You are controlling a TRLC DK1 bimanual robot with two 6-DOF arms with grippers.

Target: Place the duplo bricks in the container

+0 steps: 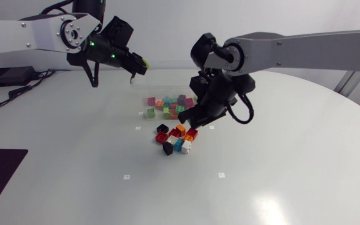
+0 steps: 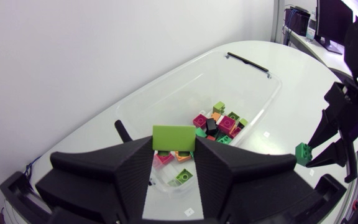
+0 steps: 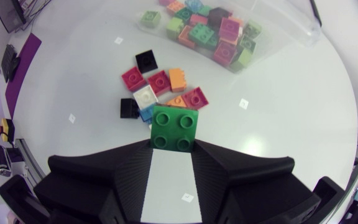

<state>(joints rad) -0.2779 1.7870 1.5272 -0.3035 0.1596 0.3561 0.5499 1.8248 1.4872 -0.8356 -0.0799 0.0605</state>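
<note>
Two bricks are aloft over a white round table [image 1: 280, 187]. From overhead, the left gripper [image 1: 140, 64] hangs raised at the left end of the clear plastic container [image 1: 150, 100], clamped on a lime-green duplo brick [image 1: 144, 63]. The right gripper [image 1: 189, 116] sits low at the container's front edge, between it and the loose pile of red, orange, white, black and blue bricks [image 1: 175, 139] lying just in front of the container. From the left wrist, both wedge fingers press the lime-green brick's sides, holding it above the container's near end. That height looks chosen for a clean drop onto the mixed-colour bricks already inside [image 2: 219, 121], though whether it is fully past the rim cannot be told. Beside the container's long wall, the right gripper's tips pinch a dark green two-by-two duplo brick [image 2: 302, 153]. From the right wrist, that brick sits studs-up between closed fingers, lifted over the side of the loose pile away from the container, with the container beyond the pile. The grip by two opposite faces likely keeps the brick level for the carry. About ten bricks in the pile are yet to be moved, so the task appears past halfway.
</note>
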